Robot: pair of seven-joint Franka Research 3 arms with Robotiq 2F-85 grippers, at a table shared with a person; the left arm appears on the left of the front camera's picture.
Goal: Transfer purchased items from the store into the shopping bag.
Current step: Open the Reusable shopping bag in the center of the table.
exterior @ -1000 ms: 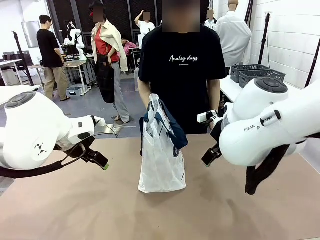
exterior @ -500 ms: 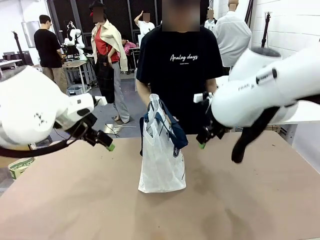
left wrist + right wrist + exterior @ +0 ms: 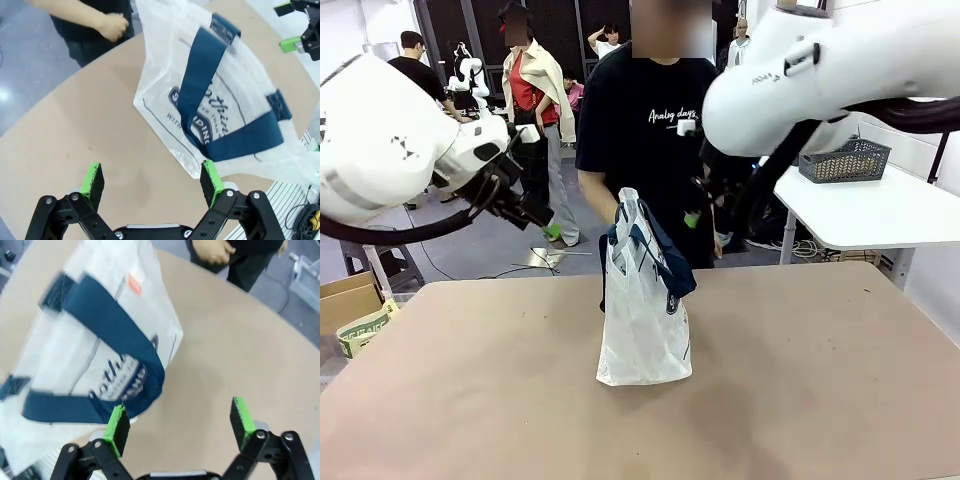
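The shopping bag, translucent white with navy straps and lettering, stands upright at the table's middle. It lies below both wrist cameras too, as the bag and the bag. My left gripper hangs high to the bag's left, open and holding nothing. My right gripper hangs high to the bag's right, also open and holding nothing. The purchased items are out of view. A dark grey perforated basket sits on a side table; I cannot tell whether it is the store.
A person in a black T-shirt stands at the far edge right behind the bag, with one hand near its top. The white side table stands far right. A cardboard box sits off the table's left edge.
Both arms have risen from near the tabletop to above bag height, with the grippers closing in toward the bag's top. The bag has stayed put.
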